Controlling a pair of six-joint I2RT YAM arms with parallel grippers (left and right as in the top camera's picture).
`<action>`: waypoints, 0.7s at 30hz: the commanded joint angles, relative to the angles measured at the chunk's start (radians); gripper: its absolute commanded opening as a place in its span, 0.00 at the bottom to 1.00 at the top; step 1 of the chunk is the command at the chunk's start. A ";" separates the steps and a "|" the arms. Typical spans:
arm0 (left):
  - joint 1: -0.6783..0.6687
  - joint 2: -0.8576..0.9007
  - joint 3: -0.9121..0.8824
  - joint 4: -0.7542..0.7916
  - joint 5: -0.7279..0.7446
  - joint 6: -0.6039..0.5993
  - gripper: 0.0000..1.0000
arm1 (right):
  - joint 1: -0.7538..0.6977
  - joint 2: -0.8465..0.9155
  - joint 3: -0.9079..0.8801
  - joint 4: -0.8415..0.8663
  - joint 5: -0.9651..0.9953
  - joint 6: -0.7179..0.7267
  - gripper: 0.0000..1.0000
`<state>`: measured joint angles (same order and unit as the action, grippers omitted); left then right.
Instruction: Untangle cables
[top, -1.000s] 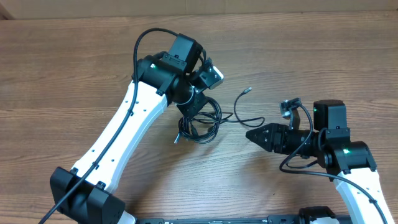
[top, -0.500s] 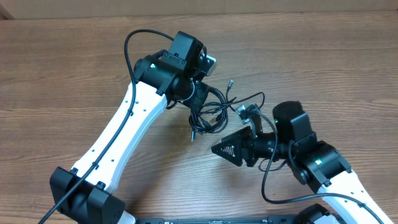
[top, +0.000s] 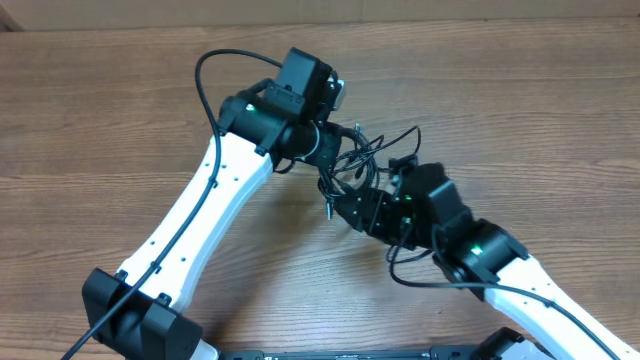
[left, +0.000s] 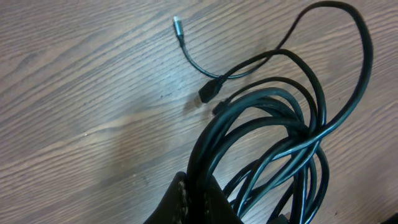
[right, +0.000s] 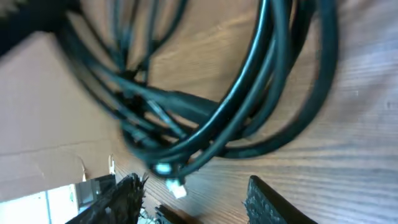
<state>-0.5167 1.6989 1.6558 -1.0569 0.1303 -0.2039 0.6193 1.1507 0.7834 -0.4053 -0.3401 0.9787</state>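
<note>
Two grips are needed for this step, and only one is made. L gripper (top: 326, 158) is clenched on the cables (top: 350, 162), pinching several strands together at the bundle's edge. The bundle sits approx. mid-table (top: 520, 90), between the two arms, w/ loops spilling toward the R side. One thin lead w/ a silver plug end (left: 176, 23) trails out over the wood, apart from the loops. R gripper (top: 348, 205) is just beside the bundle, its fingers (right: 127, 196) spread w/ nothing between them and the loops just ahead of the tips. R wrist view is blurred, so which strand lies nearest the tips can't be told.

To do it well:
- R should take one cord only, pref. an outer loop, not a handful. Grabbing 2+ strands would just drag the whole knot.
- Close fully before pulling.
- Draw away from L slowly and low over the wood, w/ L staying firm as the anchor.
- If the loop tightens instead of sliding, stop, let go and re-grip nearer a free end. That trailing plug looks the easiest to feed back through.
</note>
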 joint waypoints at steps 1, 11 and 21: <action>-0.062 -0.039 0.009 0.008 -0.087 -0.042 0.04 | 0.000 0.055 0.003 0.026 0.025 0.122 0.53; -0.146 -0.047 0.009 -0.037 -0.363 -0.093 0.04 | -0.042 -0.020 0.004 0.048 0.050 0.177 0.61; -0.146 -0.110 0.009 0.027 -0.234 -0.115 0.04 | -0.023 0.085 0.003 -0.045 0.110 0.192 0.61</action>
<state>-0.6598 1.6585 1.6554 -1.0466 -0.1638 -0.2901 0.5762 1.2160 0.7834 -0.4568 -0.2314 1.1812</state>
